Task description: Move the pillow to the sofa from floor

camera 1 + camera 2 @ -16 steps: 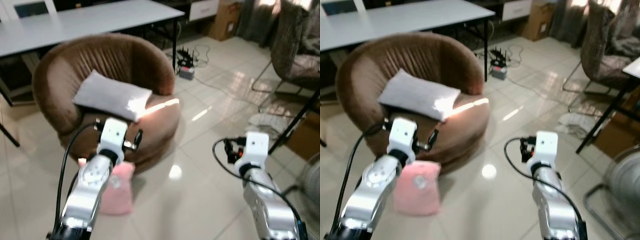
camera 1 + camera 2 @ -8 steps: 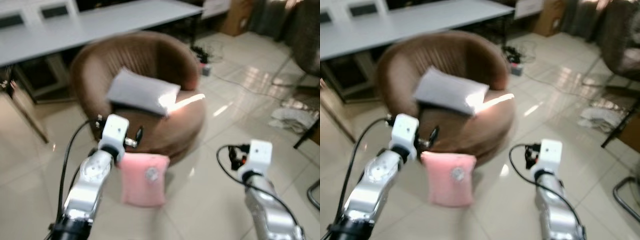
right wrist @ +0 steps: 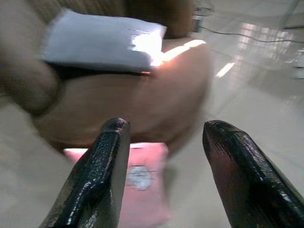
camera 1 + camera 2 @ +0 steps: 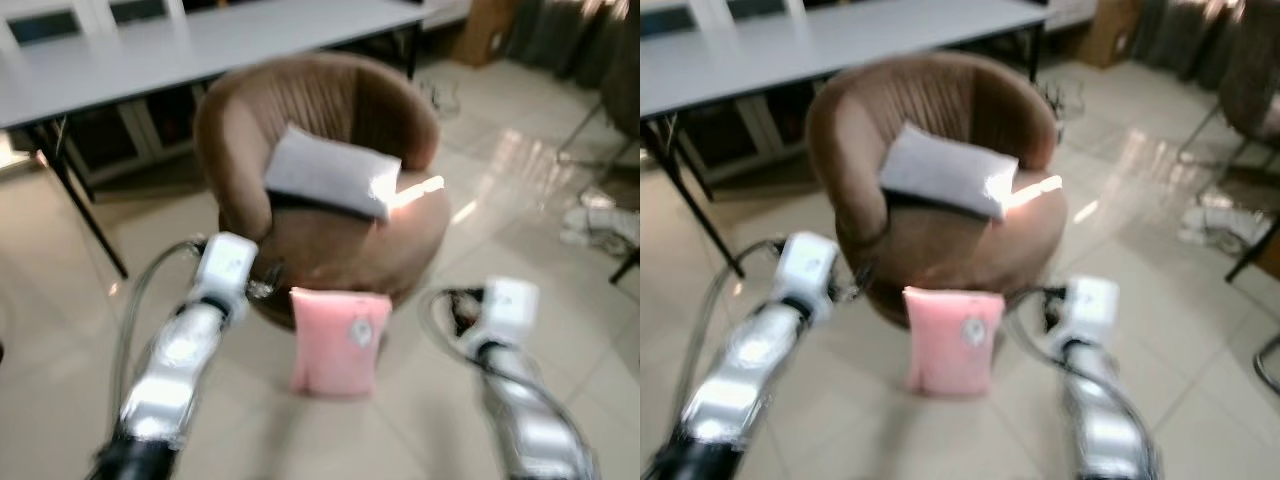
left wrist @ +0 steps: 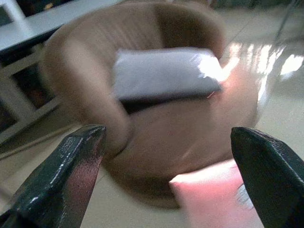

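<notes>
Upright pink pillow (image 4: 339,340) against sofa (image 4: 330,240)

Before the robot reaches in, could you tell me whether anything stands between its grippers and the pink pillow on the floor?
Nothing visible does. The pink pillow stands on the floor against the brown sofa, with bare tile between it and the open left gripper and open right gripper. A grey pillow already lies on the seat.

There was one round brown sofa chair (image 4: 330,190). There were two pillows: one pink pillow (image 4: 337,340) on the floor and one grey pillow (image 4: 332,172) on the seat. One long white table (image 4: 180,45) stood behind.
</notes>
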`<state>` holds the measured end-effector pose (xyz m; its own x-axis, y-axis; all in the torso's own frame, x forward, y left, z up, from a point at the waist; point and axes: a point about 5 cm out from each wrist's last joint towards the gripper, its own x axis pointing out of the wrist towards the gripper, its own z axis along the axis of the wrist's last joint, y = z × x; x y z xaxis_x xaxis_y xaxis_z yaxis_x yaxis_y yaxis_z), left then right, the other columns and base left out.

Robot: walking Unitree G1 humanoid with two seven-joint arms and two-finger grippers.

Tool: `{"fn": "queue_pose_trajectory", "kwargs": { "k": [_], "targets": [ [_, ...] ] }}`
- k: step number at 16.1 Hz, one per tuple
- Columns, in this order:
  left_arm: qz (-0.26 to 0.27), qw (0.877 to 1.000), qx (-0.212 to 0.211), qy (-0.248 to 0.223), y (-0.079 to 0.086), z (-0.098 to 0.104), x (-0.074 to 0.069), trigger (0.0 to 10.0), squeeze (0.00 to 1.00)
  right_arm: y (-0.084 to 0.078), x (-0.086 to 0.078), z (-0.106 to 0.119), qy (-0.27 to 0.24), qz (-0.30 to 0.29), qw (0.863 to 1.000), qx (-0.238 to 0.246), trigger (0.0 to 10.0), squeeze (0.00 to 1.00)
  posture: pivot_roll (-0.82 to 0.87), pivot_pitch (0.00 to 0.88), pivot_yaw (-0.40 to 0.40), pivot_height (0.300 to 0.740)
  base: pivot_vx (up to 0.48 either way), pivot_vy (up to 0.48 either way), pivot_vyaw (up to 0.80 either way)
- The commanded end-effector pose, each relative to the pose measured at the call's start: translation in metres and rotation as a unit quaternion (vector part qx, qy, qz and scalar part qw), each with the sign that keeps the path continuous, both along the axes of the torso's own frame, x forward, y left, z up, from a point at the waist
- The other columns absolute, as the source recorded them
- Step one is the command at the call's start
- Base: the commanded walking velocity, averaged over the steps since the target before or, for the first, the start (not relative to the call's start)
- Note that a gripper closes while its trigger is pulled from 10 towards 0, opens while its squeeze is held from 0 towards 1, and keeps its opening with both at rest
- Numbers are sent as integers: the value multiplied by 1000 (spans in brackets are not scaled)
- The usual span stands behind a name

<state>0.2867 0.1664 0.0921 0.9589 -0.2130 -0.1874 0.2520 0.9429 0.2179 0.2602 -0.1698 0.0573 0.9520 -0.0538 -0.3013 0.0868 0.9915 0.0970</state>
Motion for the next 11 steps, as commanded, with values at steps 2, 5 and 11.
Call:
{"fn": "queue_pose_trajectory", "kwargs": {
  "k": [2,5,11],
  "targets": [
    [-11,1000,-5,-15,-8,7,4,10000,0,-11,0,3,-7,-14,1000,-9,10000,0,-25,0,46,740,0,480,-447],
    [-13,1000,-4,-15,-7,7,4,10000,0,-11,-1,2,-6,-16,1000,-7,10000,0,-25,0,47,740,0,480,-594],
    [-15,1000,-4,-14,-8,6,5,10000,0,-12,-1,3,-8,-17,1000,-6,10000,0,-26,0,49,740,0,480,-800]
  ]
}}
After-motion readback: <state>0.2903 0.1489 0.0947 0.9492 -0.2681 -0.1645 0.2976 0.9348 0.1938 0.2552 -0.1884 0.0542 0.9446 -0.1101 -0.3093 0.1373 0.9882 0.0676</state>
